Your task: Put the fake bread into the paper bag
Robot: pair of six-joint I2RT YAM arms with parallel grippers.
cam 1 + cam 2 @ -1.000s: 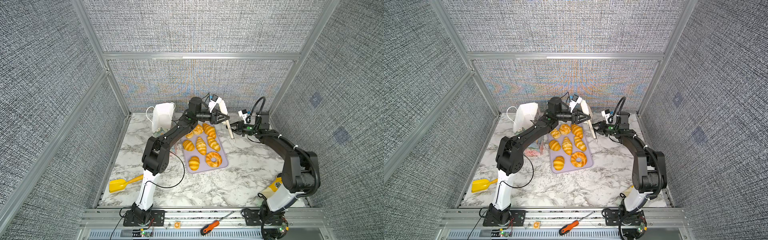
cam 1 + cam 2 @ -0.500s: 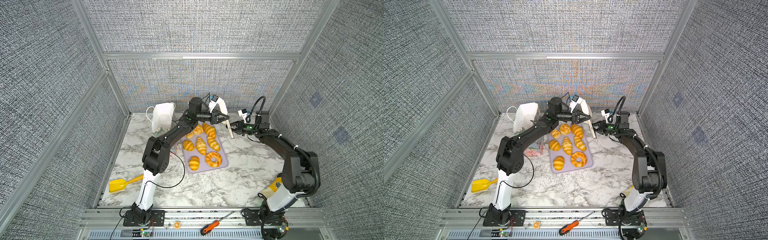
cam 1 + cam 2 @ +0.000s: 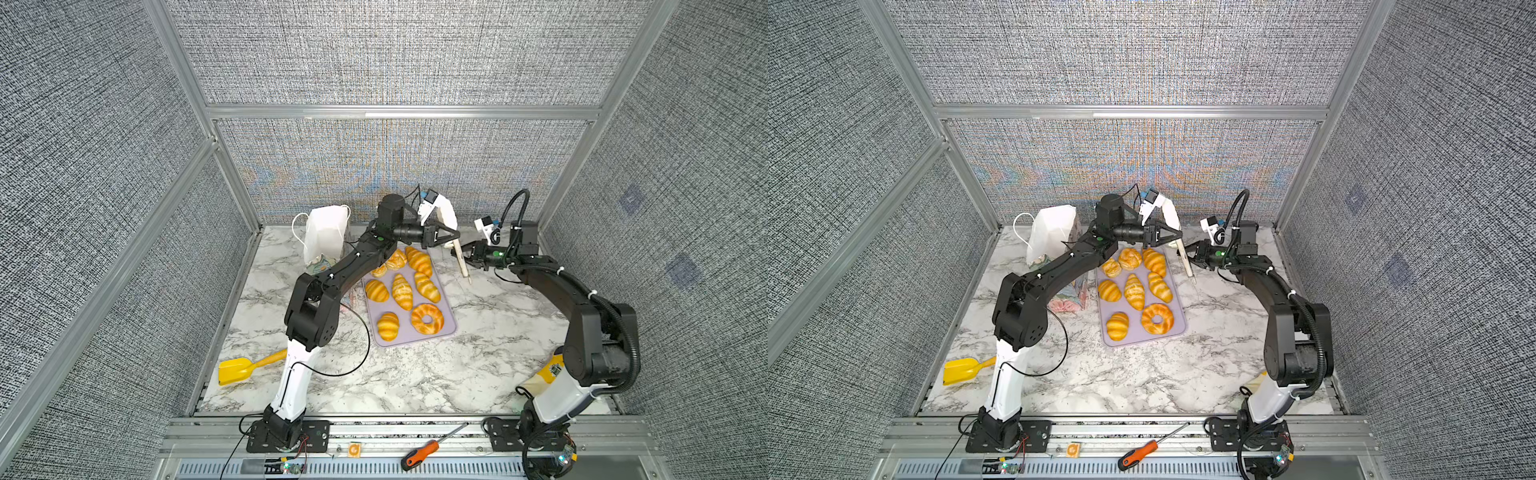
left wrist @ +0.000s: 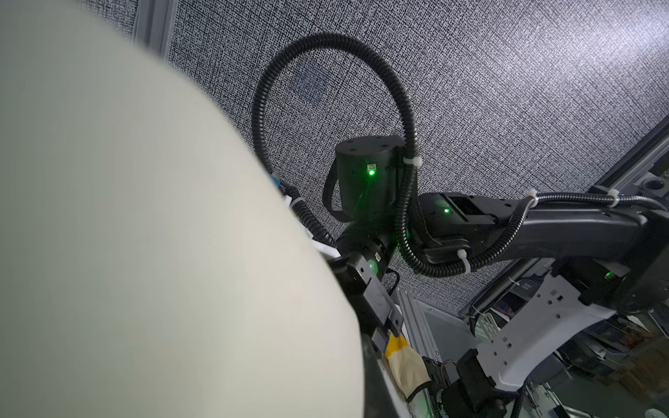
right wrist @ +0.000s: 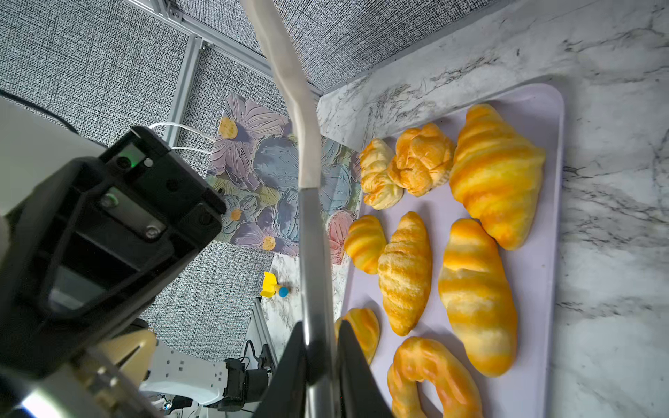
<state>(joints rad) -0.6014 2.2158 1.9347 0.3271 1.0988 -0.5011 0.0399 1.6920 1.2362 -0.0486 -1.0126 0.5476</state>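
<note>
1. The left gripper (image 3: 455,239) is reaching over the far end of the lilac tray (image 3: 409,338). Its jaws are closed on the pale upper part of a long utensil (image 3: 460,259).
2. The utensil is hanging tilted just beside the tray's far right corner, with its pale end up and its metal shaft pointing down at the desk (image 3: 478,353). I cannot tell whether the tip is touching the desk.
3. The right gripper (image 5: 318,333) is coming at the utensil from the right. In the right wrist view its jaws are sitting close on either side of the metal shaft, but I cannot tell whether they are pressing it.
4. The fake bread (image 3: 402,292) is lying on the tray in the middle of the desk. There are eight pieces, and the ring-shaped piece (image 3: 427,318) is at the tray's near right corner.
5. The paper bag (image 3: 326,232) is sitting at the far left of the desk, just left of the tray. Its mouth is showing white lining, and its floral lower part is partly hidden behind the left arm.
6. A yellow scoop (image 3: 237,370) is lying near the left arm's base.
7. An orange-handled screwdriver (image 3: 419,455) is lying on the front rail.
</note>
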